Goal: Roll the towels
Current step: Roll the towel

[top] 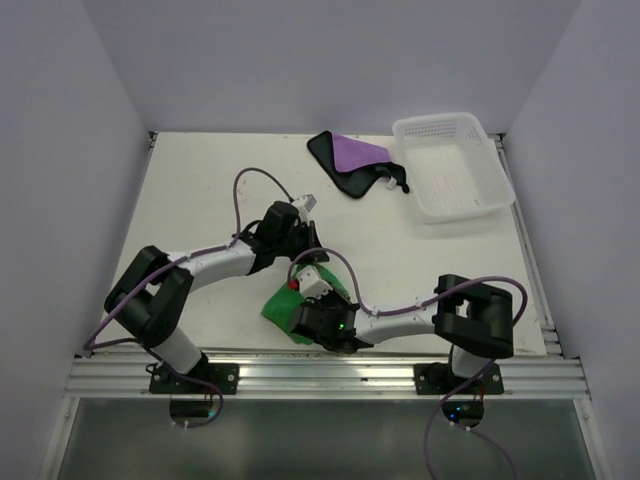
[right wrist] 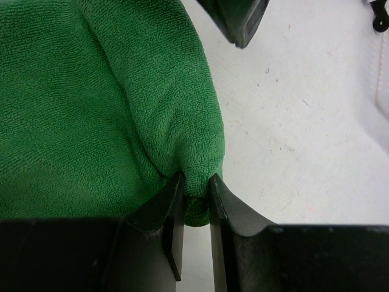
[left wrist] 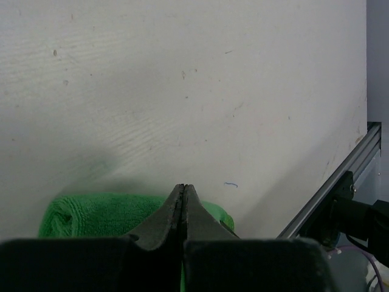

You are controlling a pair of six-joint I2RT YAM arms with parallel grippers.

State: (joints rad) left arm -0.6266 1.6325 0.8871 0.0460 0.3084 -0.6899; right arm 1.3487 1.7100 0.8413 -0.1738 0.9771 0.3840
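Currently my right gripper [right wrist: 193, 188] pinches a fold of the green towel [right wrist: 91, 109] at the near edge of the counter [top: 200, 195] (left gripper [left wrist: 183, 201] clenched on nothing). A hard tug could slip that thin pinch, I think, loosening the roll.

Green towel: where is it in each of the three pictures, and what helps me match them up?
Top camera: the green towel lies near the front edge, centre, partly hidden.
Left wrist: green towel at bottom left, behind the shut left gripper.
Right wrist: green towel fills the left half, its edge pinched by the right gripper.
Shared landmark: the white table under it in all three.
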